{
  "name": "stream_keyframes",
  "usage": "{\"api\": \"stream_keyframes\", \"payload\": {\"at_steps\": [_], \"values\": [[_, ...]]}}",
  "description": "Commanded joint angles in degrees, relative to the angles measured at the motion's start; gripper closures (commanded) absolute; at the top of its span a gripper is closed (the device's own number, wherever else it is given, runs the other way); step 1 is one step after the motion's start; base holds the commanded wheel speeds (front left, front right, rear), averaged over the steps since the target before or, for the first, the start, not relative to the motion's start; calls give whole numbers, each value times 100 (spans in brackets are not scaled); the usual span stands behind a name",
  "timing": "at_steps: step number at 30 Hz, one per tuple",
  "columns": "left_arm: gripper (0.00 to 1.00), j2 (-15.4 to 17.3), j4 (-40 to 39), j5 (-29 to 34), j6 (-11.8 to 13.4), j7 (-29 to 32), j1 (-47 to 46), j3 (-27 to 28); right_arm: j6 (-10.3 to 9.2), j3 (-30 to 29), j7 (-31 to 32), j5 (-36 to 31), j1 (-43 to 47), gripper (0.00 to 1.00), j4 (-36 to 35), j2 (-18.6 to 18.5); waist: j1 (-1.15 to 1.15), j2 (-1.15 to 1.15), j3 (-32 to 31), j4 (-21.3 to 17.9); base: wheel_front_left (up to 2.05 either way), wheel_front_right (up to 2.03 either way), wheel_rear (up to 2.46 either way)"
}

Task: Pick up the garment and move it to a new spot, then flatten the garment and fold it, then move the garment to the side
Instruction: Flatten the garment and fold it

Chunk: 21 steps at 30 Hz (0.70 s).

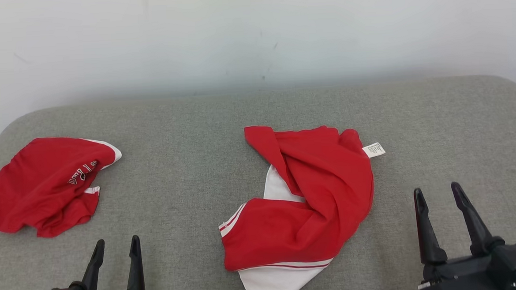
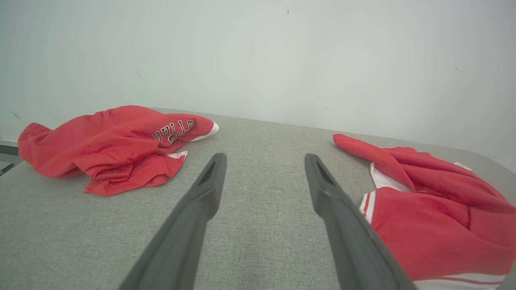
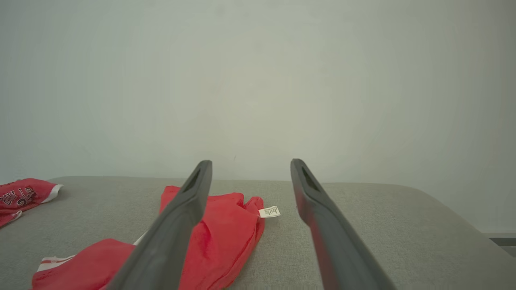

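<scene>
Garment (image 1: 314,212): red with white panels and striped trim. It lies crumpled near the middle of the bench (image 1: 188,166), between the two tools, and neither tool touches it.
Left tool (image 1: 117,240): fingers spread wide and empty, low over bare bench to the left of the garment.
Right tool (image 1: 437,188): fingers spread wide and empty, to the right of the garment and apart from it.
Second garment (image 1: 43,182): a red heap with lettering at the left end of the bench, well apart from the first.
Risk, wrong item: both pieces are red with white trim. A left-arm reach aimed too far left takes the lettered heap instead.
Risk, bundled grasp: the folds overlap heavily. A pinch into the thick middle probably takes several layers, so the piece lifts as a wad and does not open out for flattening.
Risk, weak hold: the care label (image 1: 374,150) sticks out at the far right corner. A pinch that catches only the label or a thin edge may slip during the lift.
Risk, bench cover: the covering is woven cloth. Fingertips driven too low may nip it together with the garment.
Risk, near edge: the white panel (image 1: 278,283) runs to the bottom of the head view, so any overhang cannot be judged. A pull toward the robot may drag it off.
Risk, new spot: a placement close to the second garment leaves too little bare bench for spreading and folding.
</scene>
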Motion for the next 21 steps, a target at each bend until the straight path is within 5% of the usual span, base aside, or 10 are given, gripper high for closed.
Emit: {"api": "stream_keyframes", "payload": {"at_steps": [1, 10, 21], "values": [[0, 5, -8, 45, 7, -3, 67, -11, 5, -45, 1, 34, 149, 0, -13, 59, 1, 0, -18, -3, 0, 0, 0], [0, 52, 56, 71, 7, -3, -44, -184, 5, -70, 2, 47, 406, 0, 106, 176, 1, 0, -71, -12, 0, 0, 0], [0, 284, 465, -128, 7, -3, -1071, -1167, 6, 106, 0, 117, 189, 0, 284, 200, 1, 0, 137, -255, 0, 0, 0]]}}
